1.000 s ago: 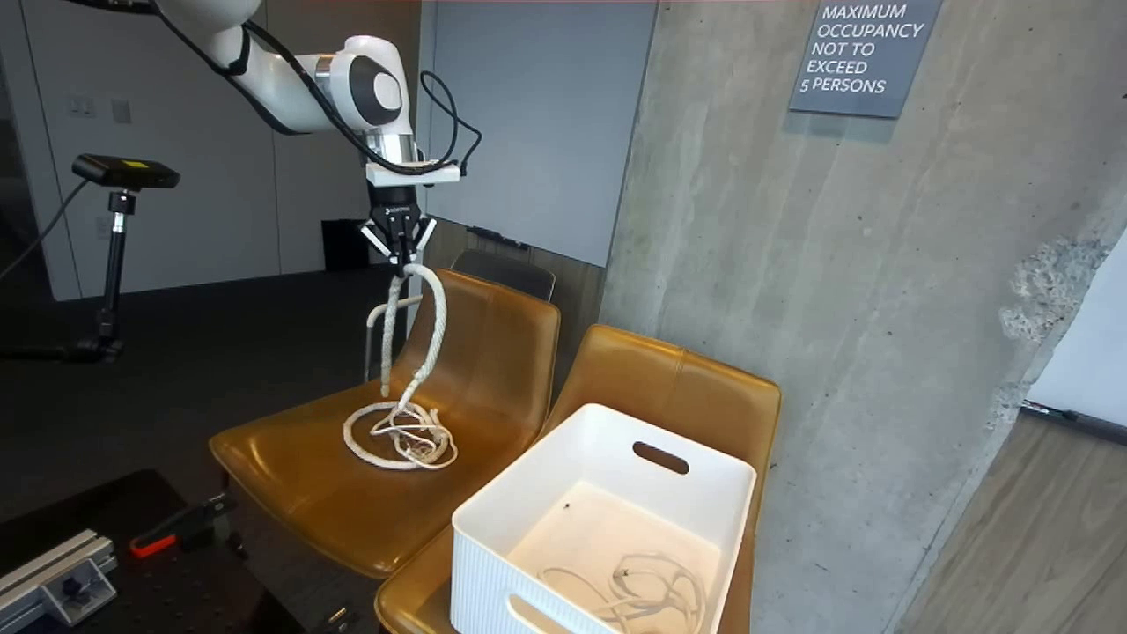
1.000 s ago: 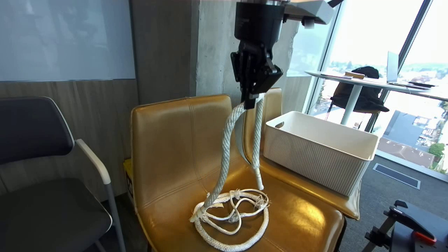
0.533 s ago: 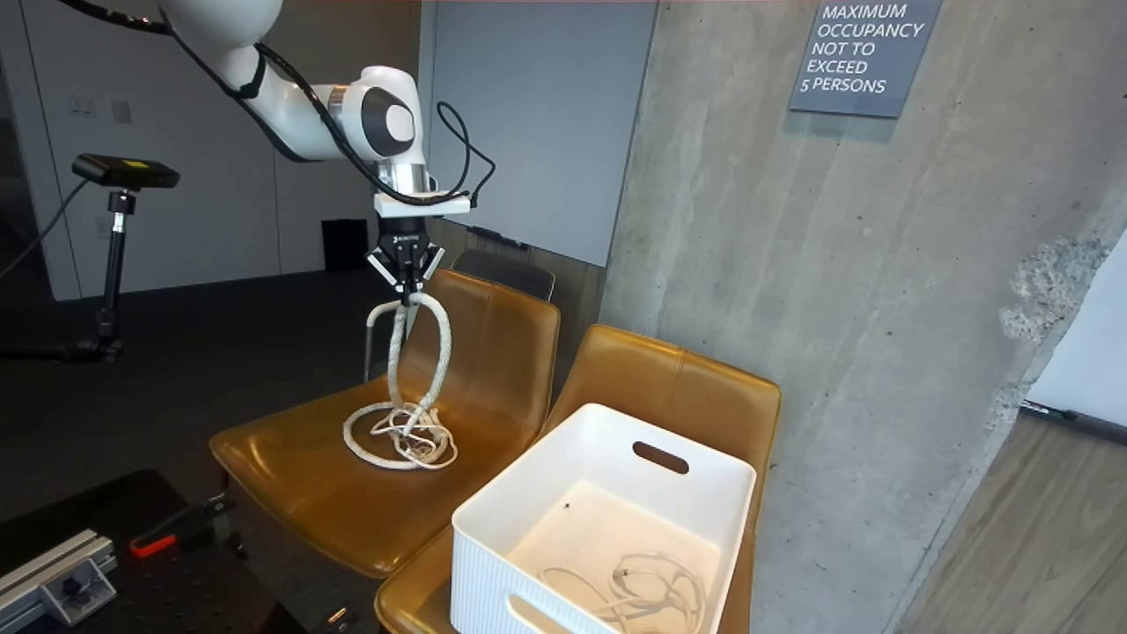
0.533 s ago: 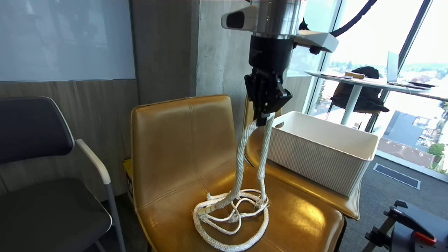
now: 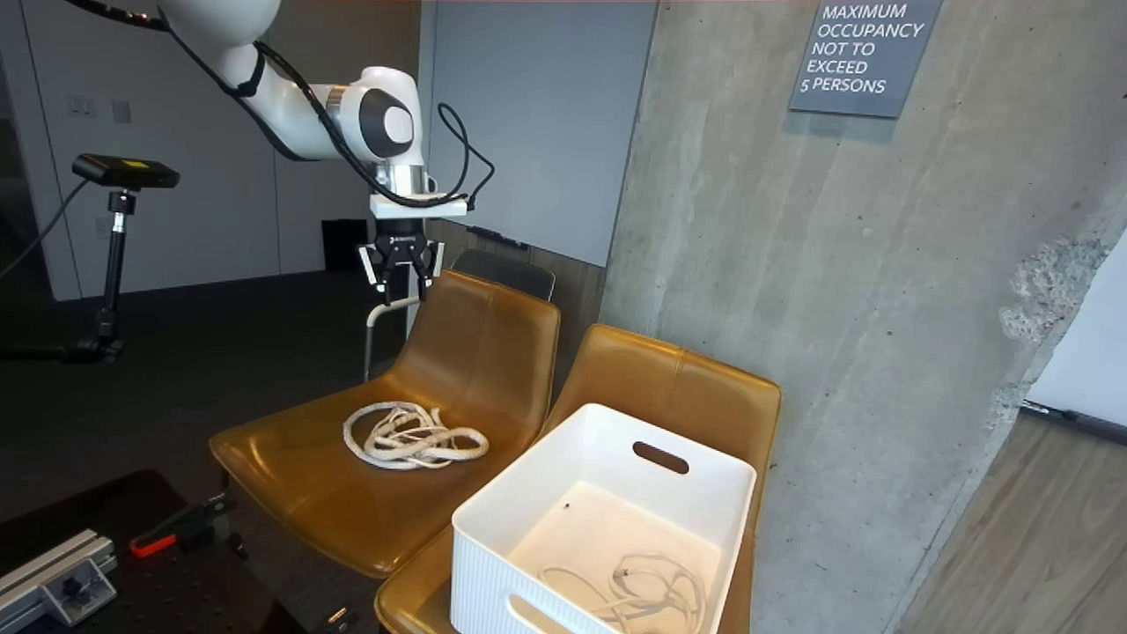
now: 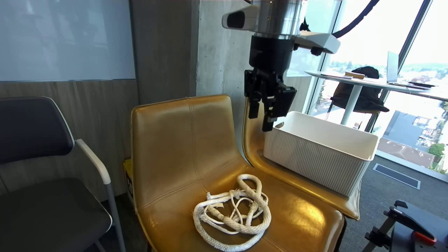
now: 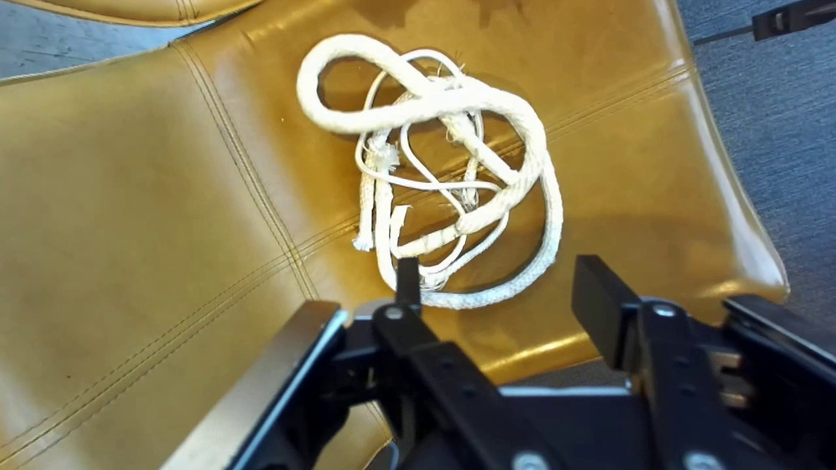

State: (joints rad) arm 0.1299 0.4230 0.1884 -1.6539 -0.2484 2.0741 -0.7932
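My gripper stands open with nothing between its fingers. In both exterior views, the gripper points down, well above the seat of a tan leather chair. Beneath it lies a white rope, in a loose heap on that seat. A thick length loops over thinner cord, and some ends look frayed or taped. Rope and gripper are apart; in the wrist view the left fingertip only overlaps part of the coil by line of sight.
A white ribbed bin stands on the neighbouring tan chair, with thin pale cord on its floor. A camera on a stand rises at the left. Beside the chairs is a grey chair's armrest. A concrete wall stands behind.
The gripper first came down with the thick rope hanging from its shut fingers. Since half a second ago it has opened, and the rope has dropped onto the seat's coil.
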